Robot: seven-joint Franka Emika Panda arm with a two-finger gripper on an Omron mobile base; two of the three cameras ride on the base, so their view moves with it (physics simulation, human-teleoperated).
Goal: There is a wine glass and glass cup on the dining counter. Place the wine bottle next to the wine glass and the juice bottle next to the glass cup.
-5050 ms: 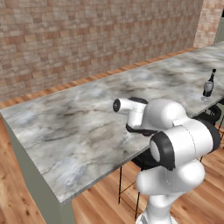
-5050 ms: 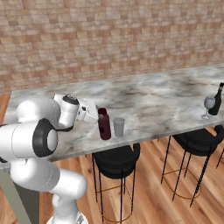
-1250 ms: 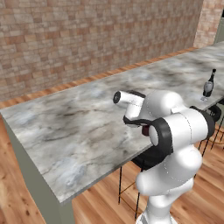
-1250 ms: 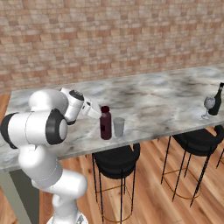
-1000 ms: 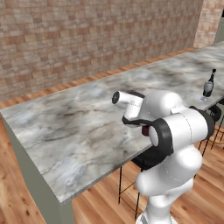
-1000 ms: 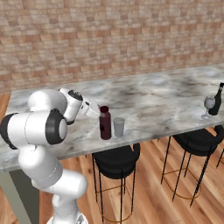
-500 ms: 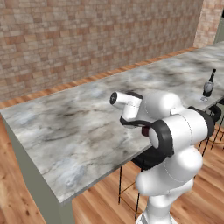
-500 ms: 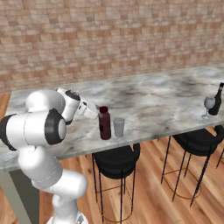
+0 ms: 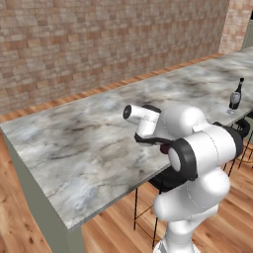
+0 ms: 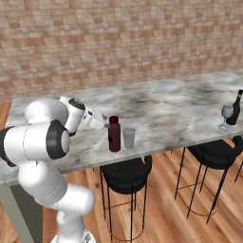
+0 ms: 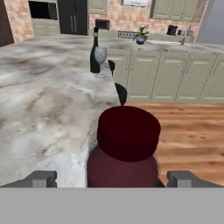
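Observation:
The squat maroon juice bottle (image 10: 114, 134) stands upright near the front edge of the marble dining counter (image 10: 166, 102), with the glass cup (image 10: 128, 138) close on its right. My gripper (image 10: 103, 120) hovers open just left of the bottle. In the hand view the juice bottle (image 11: 127, 140) looms between my spread fingertips (image 11: 42, 178), with a gap on each side. Far down the counter the slim dark wine bottle (image 10: 236, 109) stands right beside the wine glass (image 10: 226, 114); the wine bottle (image 11: 94, 52) and the wine glass (image 11: 100, 56) are also side by side in the hand view.
Black stools (image 10: 126, 172) stand under the counter's front edge, another (image 10: 216, 151) below the wine glass. A brick wall (image 10: 118, 42) runs behind the counter. Green cabinets (image 11: 175, 74) and wooden floor (image 11: 188, 131) lie beyond the counter's far end.
The hand has drawn back a little to the left, away from the juice bottle, and the wrist has shifted slightly. The jaws stay open. The juice bottle has gone from leaning to upright; the wine bottle and glasses have not moved.

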